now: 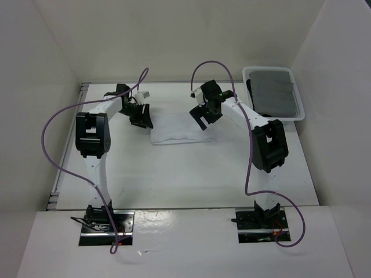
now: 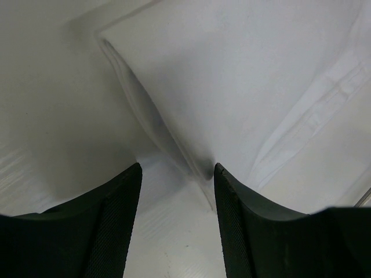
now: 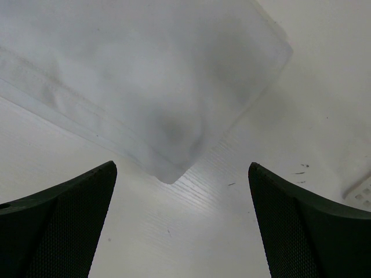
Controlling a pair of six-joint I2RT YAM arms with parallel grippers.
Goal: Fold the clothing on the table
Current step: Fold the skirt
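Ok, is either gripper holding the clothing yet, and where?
Nothing is held. The left gripper and right gripper stand open, each facing an edge of the white clothing.

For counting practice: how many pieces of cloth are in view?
2. The soft white rectangular clothing lies on the white table; the dark grey cloth sits in the white plastic basket, far right. Others may hide beneath it.
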